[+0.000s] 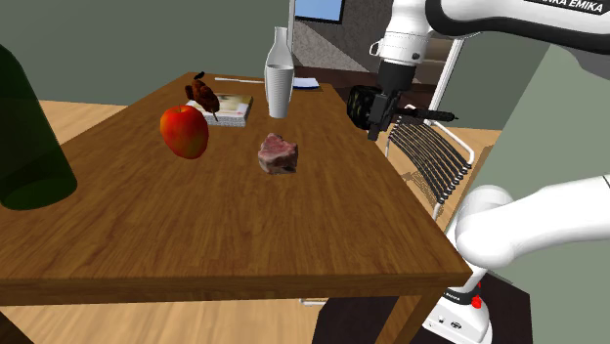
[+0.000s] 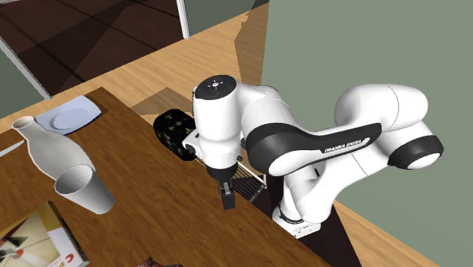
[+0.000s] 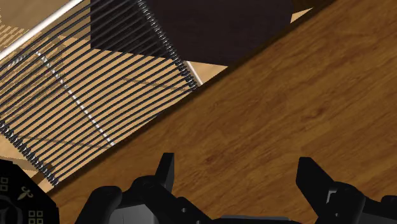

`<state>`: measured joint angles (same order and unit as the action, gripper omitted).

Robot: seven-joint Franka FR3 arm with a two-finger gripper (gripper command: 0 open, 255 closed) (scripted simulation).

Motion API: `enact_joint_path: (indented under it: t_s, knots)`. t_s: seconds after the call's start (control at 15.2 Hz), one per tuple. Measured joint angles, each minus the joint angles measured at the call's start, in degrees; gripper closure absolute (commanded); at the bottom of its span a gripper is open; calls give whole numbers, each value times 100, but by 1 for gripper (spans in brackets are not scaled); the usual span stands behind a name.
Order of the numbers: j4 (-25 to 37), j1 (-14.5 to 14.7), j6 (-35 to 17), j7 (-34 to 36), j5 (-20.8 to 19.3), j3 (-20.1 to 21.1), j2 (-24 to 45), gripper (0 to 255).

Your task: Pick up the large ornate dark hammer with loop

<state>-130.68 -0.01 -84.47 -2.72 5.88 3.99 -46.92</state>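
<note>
The pincer (image 3: 238, 191) hangs wide open, holding nothing, its two black fingers well apart over bare wood. It is low over the brown wooden table (image 1: 244, 225) at the edge on the shoulder view's right.

The large ornate dark hammer with a loop (image 1: 202, 92) is right beside it, at the right edge of the table in the shoulder view. A different, reddish-brown object stands at the left end of a flat pale-covered book (image 1: 235, 106) and seems to rest on it.

Only a short move to the hammer lies ahead, but a low, straight sweep looks risky. A tall white narrow-necked vase (image 1: 280, 49) and the grey ribbed cup (image 1: 280, 96) in front of it stand off to the left in the shoulder view, and both would probably topple if clipped. The hammer's black drum-shaped head with pale markings (image 1: 362, 103) sits just beside the pincer at the table's edge, so a careless swing of the wrist could push it off. A shiny red apple (image 1: 184, 132) lies just on the near side of the reddish-brown object and would likely roll if nudged. The hammer's uneven shape may slip from a poorly centred grip.

A reddish chunk of raw meat (image 1: 278, 154) lies nearer, mid-table. A dark green glass bottle (image 1: 29, 137) stands at the near left. A black wire-backed chair (image 1: 430, 156) stands off the table's right edge.
</note>
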Motion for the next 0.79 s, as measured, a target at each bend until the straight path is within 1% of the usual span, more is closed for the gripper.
enact_joint_path:
  t_s: [0.07, 0.2, 0.66, 0.79]
  knots:
    - [0, 0, 0, 0, 0, 0, 0, 0]
    - [-9, 6, 54, -280, -138, -181, -53, 0]
    - [-54, 43, 146, -1912, -951, -1197, -202, 0]
    - [30, 80, 88, -2379, -1173, -1489, -85, 0]
